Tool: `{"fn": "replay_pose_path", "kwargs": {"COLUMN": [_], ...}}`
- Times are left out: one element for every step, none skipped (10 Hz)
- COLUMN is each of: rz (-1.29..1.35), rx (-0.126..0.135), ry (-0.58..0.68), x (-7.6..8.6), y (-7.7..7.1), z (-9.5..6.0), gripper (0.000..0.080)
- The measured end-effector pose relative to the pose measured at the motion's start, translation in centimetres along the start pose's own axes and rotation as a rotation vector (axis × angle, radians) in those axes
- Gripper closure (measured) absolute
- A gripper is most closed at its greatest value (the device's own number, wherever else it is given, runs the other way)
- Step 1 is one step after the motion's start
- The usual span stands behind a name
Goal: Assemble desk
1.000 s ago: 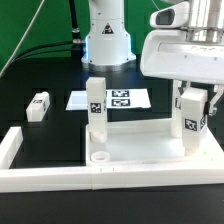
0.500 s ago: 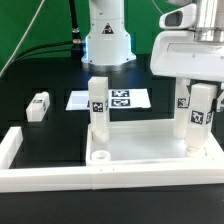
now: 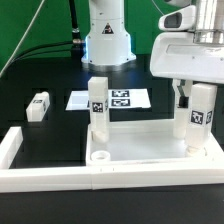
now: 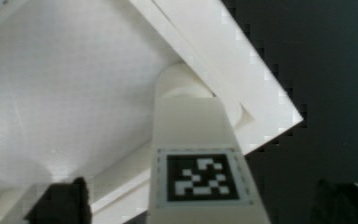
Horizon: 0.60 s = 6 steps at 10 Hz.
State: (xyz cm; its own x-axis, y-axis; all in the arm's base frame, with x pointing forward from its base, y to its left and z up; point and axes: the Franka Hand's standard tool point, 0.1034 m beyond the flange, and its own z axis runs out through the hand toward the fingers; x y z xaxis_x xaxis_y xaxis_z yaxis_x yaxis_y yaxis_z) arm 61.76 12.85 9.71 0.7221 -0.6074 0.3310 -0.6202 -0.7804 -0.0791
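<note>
The white tray-like tabletop (image 3: 140, 146) (image 4: 69, 90) lies inside the border frame. One tagged white leg (image 3: 97, 106) stands upright at its back left corner. Two more stand at the exterior view's right: one further back (image 3: 181, 118) and a nearer one (image 3: 202, 120) (image 4: 201, 150). My gripper (image 3: 198, 98) (image 4: 202, 205) hangs over the nearer right leg and is open. Its dark fingers (image 4: 59, 204) stand on either side of the post with a gap on each side. A round socket (image 3: 100, 157) shows at the tabletop's front left corner.
A loose tagged leg (image 3: 39, 106) lies on the black table at the exterior view's left. The marker board (image 3: 112, 99) lies behind the tabletop. The long white border frame (image 3: 60, 181) runs along the front and left. The robot base (image 3: 107, 38) stands at the back.
The gripper has shifted slightly toward the exterior view's right with the leg. Its fingers have since parted and let go of the leg, which stays upright.
</note>
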Motion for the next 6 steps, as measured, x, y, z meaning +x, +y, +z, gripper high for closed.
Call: {"fn": "replay_pose_path", "kwargs": {"rz": [-0.002, -0.005, -0.007, -0.024, -0.018, -0.012], "rx": [-0.001, -0.001, -0.001, 0.005, 0.03, 0.044], "ry": [0.0, 0.0, -0.001, -0.004, -0.012, -0.02], "x": [0.0, 0.0, 0.0, 0.2, 1.0, 1.7], "y": [0.0, 0.0, 0.0, 0.0, -0.2, -0.1], "z": [0.0, 0.1, 0.1, -0.2, -1.2, -1.6], "gripper": [0.0155, 0.0155, 0.0151, 0.0151, 0.0151, 0.0151]}}
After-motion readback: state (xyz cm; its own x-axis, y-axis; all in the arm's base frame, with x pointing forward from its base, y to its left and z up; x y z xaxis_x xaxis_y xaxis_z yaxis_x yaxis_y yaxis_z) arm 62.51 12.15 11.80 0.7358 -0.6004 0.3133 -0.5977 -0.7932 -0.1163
